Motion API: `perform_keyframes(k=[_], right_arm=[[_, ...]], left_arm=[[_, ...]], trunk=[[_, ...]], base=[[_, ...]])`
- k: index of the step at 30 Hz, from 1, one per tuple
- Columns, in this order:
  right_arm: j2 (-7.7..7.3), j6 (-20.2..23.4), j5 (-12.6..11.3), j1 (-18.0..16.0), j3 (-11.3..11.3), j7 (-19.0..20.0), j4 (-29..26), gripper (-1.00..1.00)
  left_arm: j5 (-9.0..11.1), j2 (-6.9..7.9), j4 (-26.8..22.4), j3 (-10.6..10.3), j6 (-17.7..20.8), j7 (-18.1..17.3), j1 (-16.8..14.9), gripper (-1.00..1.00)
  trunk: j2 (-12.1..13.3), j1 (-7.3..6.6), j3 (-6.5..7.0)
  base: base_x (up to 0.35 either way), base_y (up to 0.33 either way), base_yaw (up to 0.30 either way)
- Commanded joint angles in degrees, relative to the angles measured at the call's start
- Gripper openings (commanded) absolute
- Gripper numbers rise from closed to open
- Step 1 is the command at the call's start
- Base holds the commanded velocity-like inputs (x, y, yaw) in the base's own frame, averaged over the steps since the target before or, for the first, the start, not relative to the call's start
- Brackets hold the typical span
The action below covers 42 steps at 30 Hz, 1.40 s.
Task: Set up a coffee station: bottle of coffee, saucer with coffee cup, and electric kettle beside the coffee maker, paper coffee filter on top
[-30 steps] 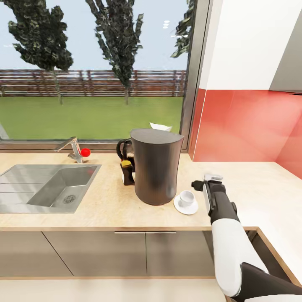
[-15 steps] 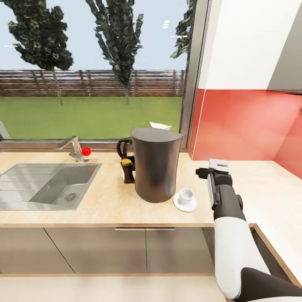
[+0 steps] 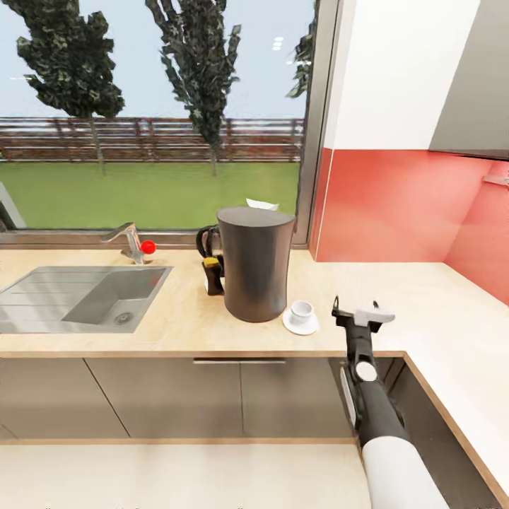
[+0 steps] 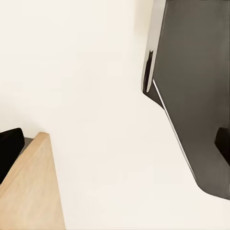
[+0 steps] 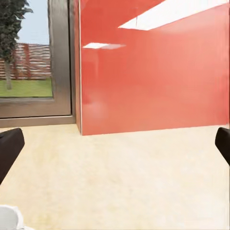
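Dark grey electric kettle (image 3: 255, 263) has the coffee cup (image 3: 302, 310) on its saucer (image 3: 300, 324) right beside it; right gripper (image 3: 353, 313) nearby, fingers wide apart, empty.

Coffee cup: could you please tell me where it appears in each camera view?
Head view: coffee cup on the saucer, right of the electric kettle.
Right wrist view: white sliver at the frame's edge, probably it.
Left wrist view: pale surface, dark panel.
Shared landmark: red wall.
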Motion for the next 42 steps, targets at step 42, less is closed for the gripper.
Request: perform_keyframes(k=[42], right_arm=[[-2.03, 20.2, 0.8, 14.4, -0.4, -3.3, 53.4, 1.00]], left_arm=[[0.3, 0.43, -1.3, -1.0, -0.1, 0.1, -0.1, 1.00]], trunk=[[-0.1, 0.02, -0.10]], base=[[-0.002, 0.000, 0.000]])
